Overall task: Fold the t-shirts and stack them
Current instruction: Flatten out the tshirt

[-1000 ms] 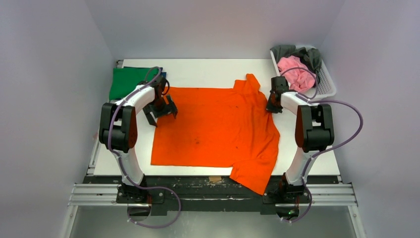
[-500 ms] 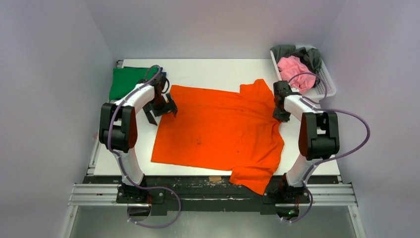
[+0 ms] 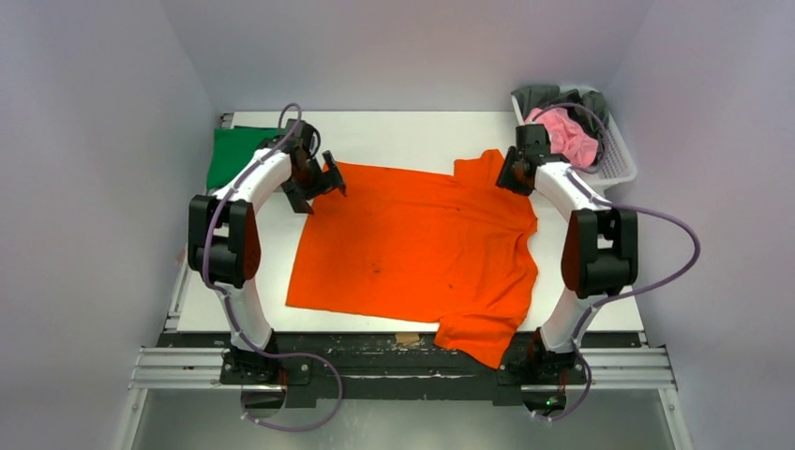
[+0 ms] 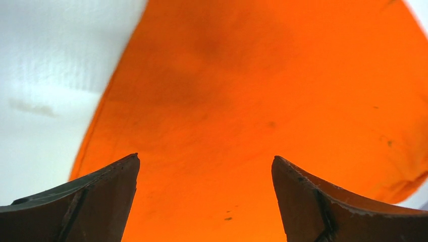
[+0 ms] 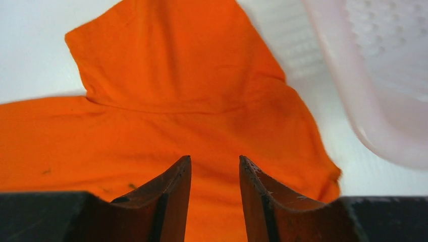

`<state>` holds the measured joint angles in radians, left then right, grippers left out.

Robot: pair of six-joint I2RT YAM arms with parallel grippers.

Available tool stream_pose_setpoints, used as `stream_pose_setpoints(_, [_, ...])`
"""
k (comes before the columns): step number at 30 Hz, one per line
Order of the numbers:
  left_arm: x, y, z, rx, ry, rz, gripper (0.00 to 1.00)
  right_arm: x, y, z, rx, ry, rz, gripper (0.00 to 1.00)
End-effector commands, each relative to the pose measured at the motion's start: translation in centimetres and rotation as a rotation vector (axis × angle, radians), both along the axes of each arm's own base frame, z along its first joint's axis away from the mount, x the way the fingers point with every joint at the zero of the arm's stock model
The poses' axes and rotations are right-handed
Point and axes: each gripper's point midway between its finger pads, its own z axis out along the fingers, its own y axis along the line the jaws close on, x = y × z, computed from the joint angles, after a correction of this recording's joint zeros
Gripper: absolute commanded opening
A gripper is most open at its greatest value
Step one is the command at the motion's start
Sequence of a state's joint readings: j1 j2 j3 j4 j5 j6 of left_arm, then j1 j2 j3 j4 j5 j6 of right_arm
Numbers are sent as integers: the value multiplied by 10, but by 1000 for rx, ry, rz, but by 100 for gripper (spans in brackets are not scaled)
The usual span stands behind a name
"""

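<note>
The bright orange t-shirt (image 3: 412, 244) lies spread flat across the table, one sleeve hanging over the near edge. My left gripper (image 3: 323, 187) is open and empty just above its far left corner; in the left wrist view (image 4: 204, 161) the jaws stand wide apart over the orange cloth (image 4: 262, 91). My right gripper (image 3: 511, 176) hovers at the far right sleeve, jaws partly apart with nothing between them (image 5: 214, 159), over the orange cloth (image 5: 151, 75). A folded green t-shirt (image 3: 234, 155) lies at the far left. Pink (image 3: 567, 139) and dark grey (image 3: 548, 97) t-shirts sit in the basket.
The white mesh basket (image 3: 619, 161) stands at the far right corner, close beside my right arm; its wall shows in the right wrist view (image 5: 383, 75). Grey walls close in the table on three sides. A metal rail (image 3: 403, 367) runs along the near edge.
The orange shirt's right side has shifted right and lies flatter. Both grippers have moved toward the far edge, the right one up to the far sleeve.
</note>
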<state>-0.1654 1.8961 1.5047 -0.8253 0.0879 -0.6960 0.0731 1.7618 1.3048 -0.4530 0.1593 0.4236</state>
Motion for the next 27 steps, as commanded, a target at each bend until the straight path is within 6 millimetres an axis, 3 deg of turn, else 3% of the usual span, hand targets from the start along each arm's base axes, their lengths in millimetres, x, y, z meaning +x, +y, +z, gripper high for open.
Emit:
stream_pose_setpoints(1, [38, -35, 18, -154, -128, -84, 100, 36, 22, -14, 67, -16, 65, 39])
stream_pose_setpoints(5, [53, -43, 4, -183, -92, -95, 100, 60, 29, -30, 92, -6, 86, 40])
stream_pose_setpoints(10, [58, -53, -21, -227, -27, -74, 100, 74, 25, -52, 71, 14, 51, 42])
stream_pose_setpoints(18, [75, -43, -45, -143, 58, -10, 100, 98, 26, -87, 80, 58, 18, 44])
stream_pose_setpoints(27, [109, -41, -55, -113, 86, 42, 100, 164, 43, -82, 163, -25, 10, 46])
